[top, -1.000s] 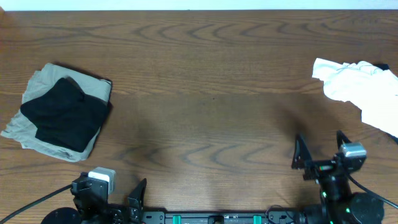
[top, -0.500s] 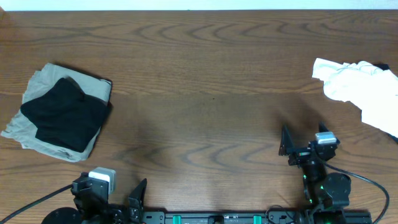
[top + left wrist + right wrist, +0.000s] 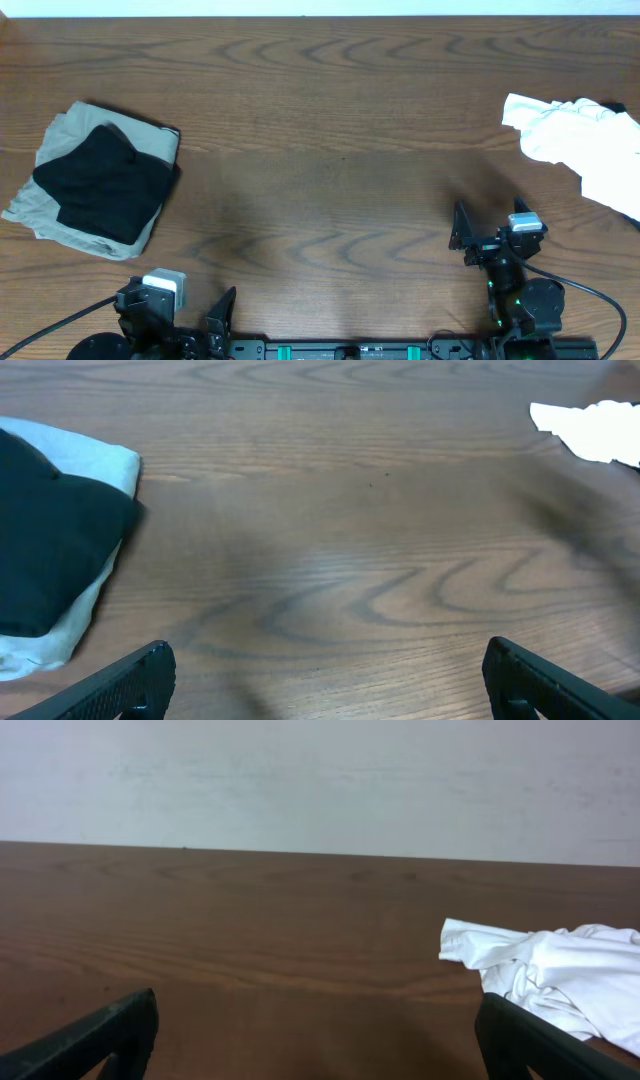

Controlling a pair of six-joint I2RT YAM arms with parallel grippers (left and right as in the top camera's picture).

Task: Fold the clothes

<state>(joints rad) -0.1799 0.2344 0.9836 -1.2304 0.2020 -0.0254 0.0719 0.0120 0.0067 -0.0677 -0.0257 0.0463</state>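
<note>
The left gripper (image 3: 325, 663) and right gripper (image 3: 315, 1013) gape wide, empty. The black garment (image 3: 100, 185) atop the grey-beige garment (image 3: 70, 130) lies ahead-left of the left one — the white garment (image 3: 585, 145), crumpled, ahead-right of the right.

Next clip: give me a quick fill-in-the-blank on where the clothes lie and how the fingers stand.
1. The black garment lies ____ the grey-beige garment.
2. The crumpled white garment lies on the robot's ____ side.
3. The left gripper and right gripper both have their fingers ____, holding nothing.
Missing words: on top of; right; open.
</note>
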